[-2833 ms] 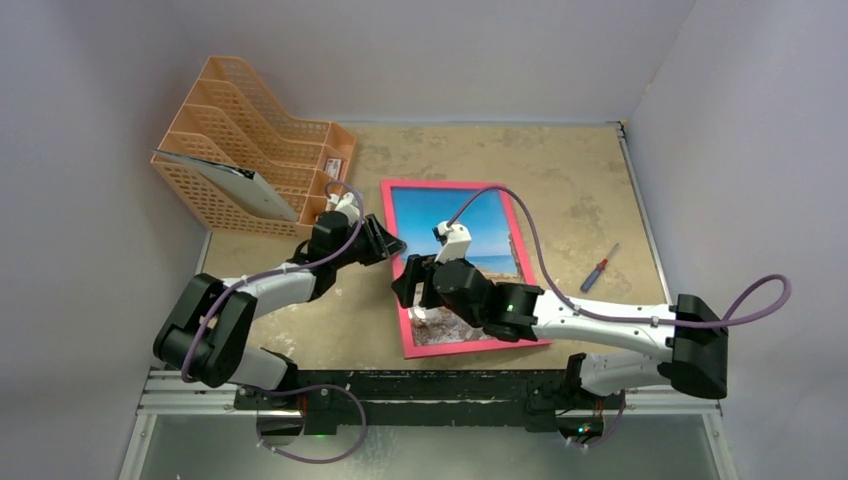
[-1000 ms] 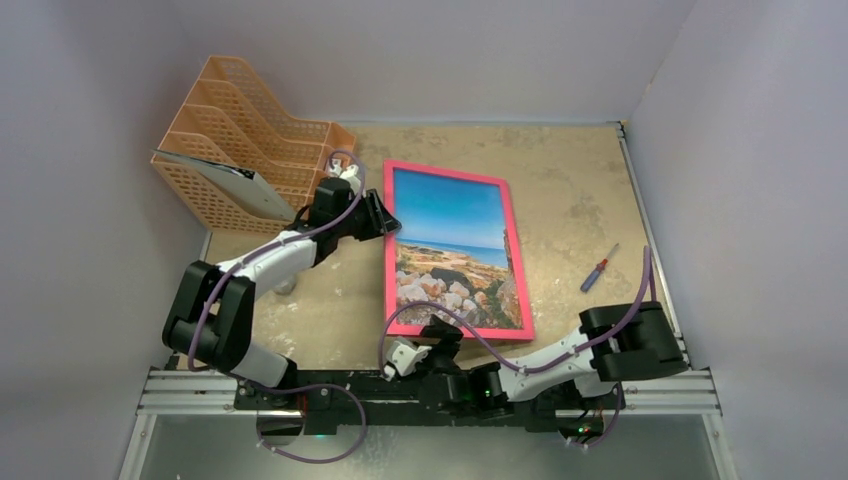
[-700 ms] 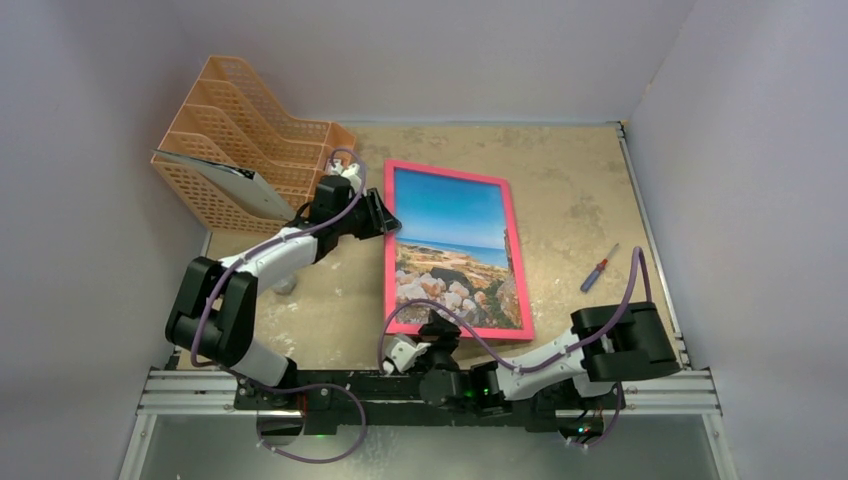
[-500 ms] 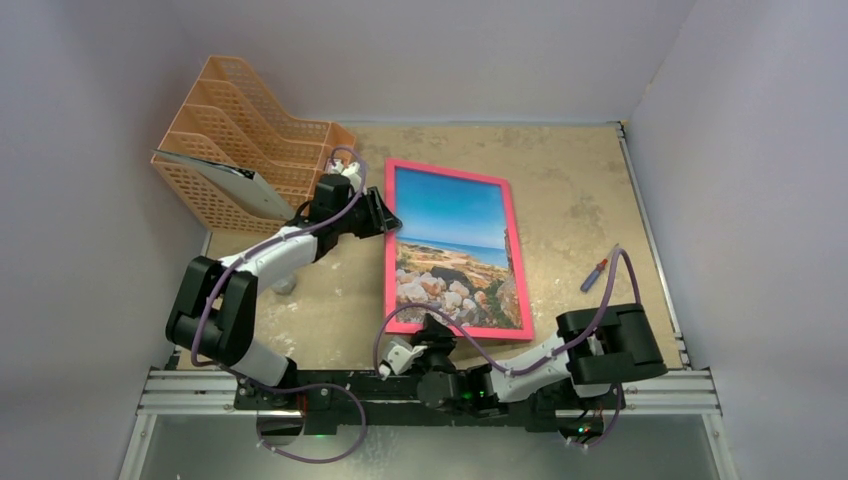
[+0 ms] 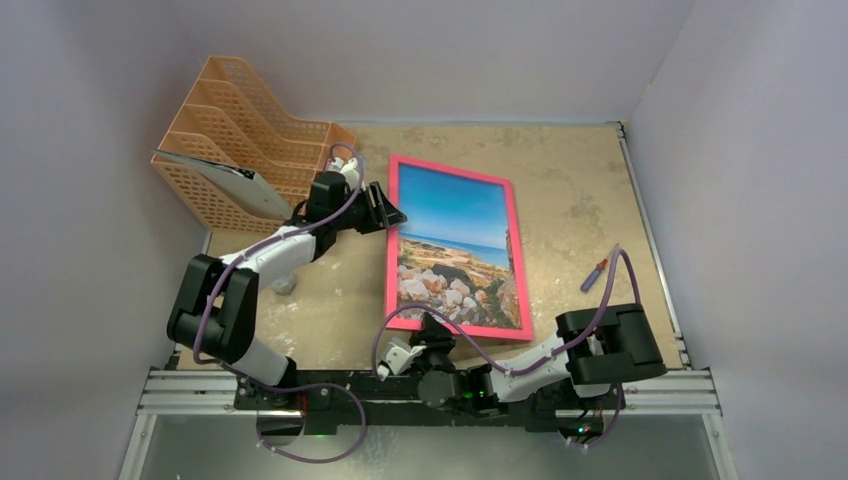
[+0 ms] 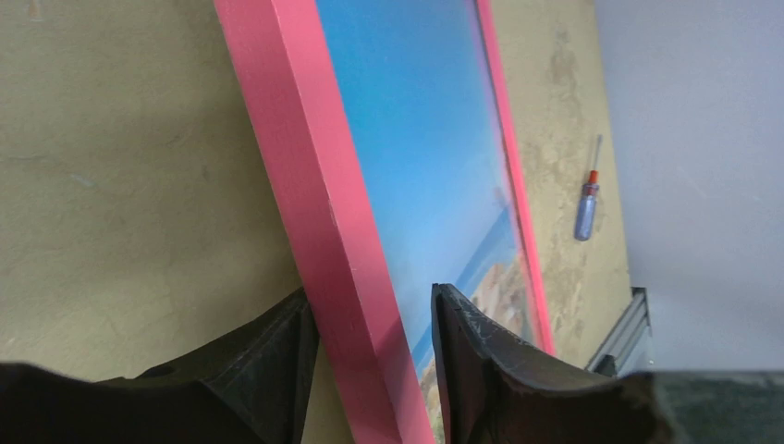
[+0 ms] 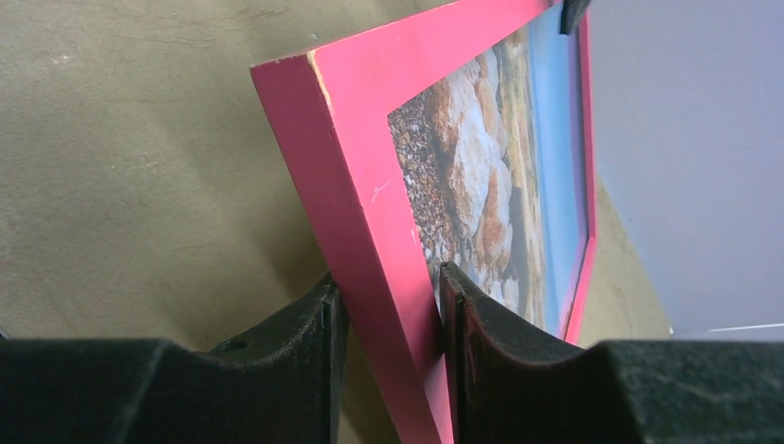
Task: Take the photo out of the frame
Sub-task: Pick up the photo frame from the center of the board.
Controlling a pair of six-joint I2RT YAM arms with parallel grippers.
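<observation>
The pink-red picture frame (image 5: 391,270) sits face up at mid-table, the sea-and-rocks photo (image 5: 458,250) still inside it. The right gripper (image 7: 386,277) has closed on the frame's near short rail, a black pad against each side of the rail. The left gripper (image 6: 370,305) straddles the long left rail farther back, jaws part-open, one finger against the outer edge. Whether it truly clamps cannot be told. An orange mesh file rack (image 5: 250,140) stands far left, and a small screwdriver (image 5: 597,271) lies to the right.
</observation>
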